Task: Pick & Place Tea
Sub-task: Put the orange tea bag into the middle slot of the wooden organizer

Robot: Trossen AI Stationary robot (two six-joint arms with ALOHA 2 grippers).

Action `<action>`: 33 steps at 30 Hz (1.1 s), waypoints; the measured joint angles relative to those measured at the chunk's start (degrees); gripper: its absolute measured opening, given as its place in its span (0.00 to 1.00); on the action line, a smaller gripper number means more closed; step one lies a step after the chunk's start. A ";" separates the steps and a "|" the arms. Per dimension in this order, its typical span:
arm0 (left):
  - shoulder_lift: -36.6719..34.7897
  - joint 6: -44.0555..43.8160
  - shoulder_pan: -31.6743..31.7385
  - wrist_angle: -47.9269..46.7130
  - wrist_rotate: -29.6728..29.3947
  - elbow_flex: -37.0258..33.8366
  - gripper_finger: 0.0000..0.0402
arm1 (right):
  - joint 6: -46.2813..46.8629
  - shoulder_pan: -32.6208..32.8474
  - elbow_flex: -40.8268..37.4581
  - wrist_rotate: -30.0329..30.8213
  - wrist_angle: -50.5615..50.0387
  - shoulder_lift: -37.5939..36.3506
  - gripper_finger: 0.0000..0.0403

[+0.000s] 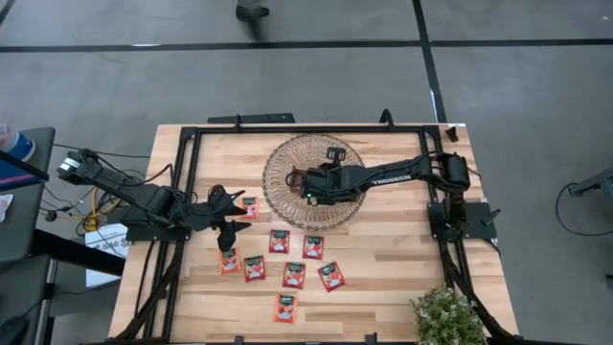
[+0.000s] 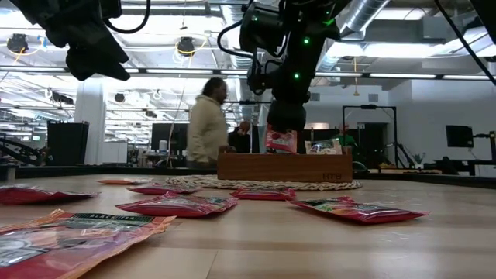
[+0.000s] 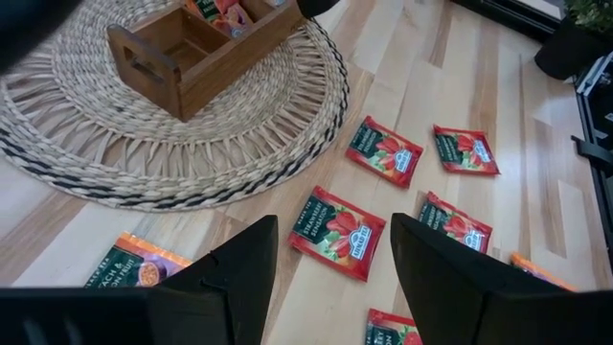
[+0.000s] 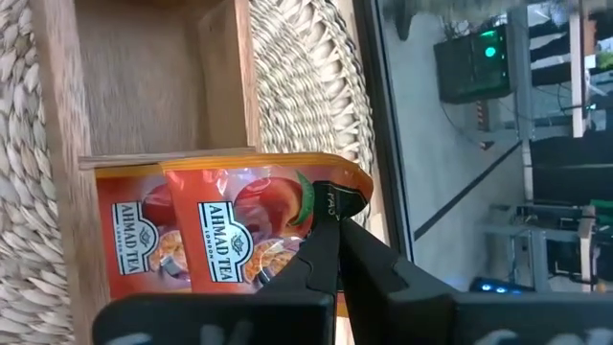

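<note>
A pale wooden table [image 1: 383,259] carries a round woven mat [image 1: 283,196], and on the mat stands a brown wooden tray [image 3: 192,48] with compartments. The right arm reaches across the mat from the table's right side; its pincer [image 4: 330,251] is closed on the top edge of a red-orange tea sachet [image 4: 251,225], held upright in a tray compartment beside a second sachet [image 4: 134,240] already standing there. The neighbouring compartment [image 4: 144,67] in the right wrist view shows bare wood. In the low view the held sachet hangs just above the tray's wall, directly under the arm. The left arm sits at the table's left edge, its pincer [image 3: 330,264] half open and holding nothing, hovering above the loose sachets [image 1: 287,264] scattered flat on the table in front of the mat. One red sachet [image 3: 337,233] lies between its fingers in the left wrist view, below them and apart. A person [image 2: 205,122] stands blurred in the room beyond. A potted plant [image 1: 445,316] is cut off at the table's near right corner.
</note>
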 joint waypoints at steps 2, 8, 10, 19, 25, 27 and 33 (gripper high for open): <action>0.00 0.02 0.00 -0.02 0.00 0.00 0.49 | 0.64 -0.02 -0.02 0.00 0.02 0.00 0.00; 0.00 0.02 0.00 -0.02 0.00 0.00 0.49 | 1.39 0.34 -0.02 -0.04 0.00 0.00 0.00; 0.00 0.04 0.00 0.00 0.00 0.00 0.49 | 2.50 0.38 -0.10 -0.13 0.08 -0.01 0.00; 0.00 0.04 -0.02 -0.02 -0.38 0.00 0.49 | 4.98 0.36 -1.74 -0.13 0.34 -0.04 0.00; 0.00 2.25 -0.01 0.04 -0.42 0.00 0.49 | 5.48 1.27 -1.77 0.09 0.67 1.56 0.00; 0.00 3.21 -0.02 0.27 -0.44 0.00 0.49 | 5.41 1.49 -1.82 -0.21 0.54 2.67 0.00; 0.00 4.17 -0.02 0.87 -1.39 0.00 0.49 | 3.90 2.26 -1.71 1.48 1.20 3.61 0.00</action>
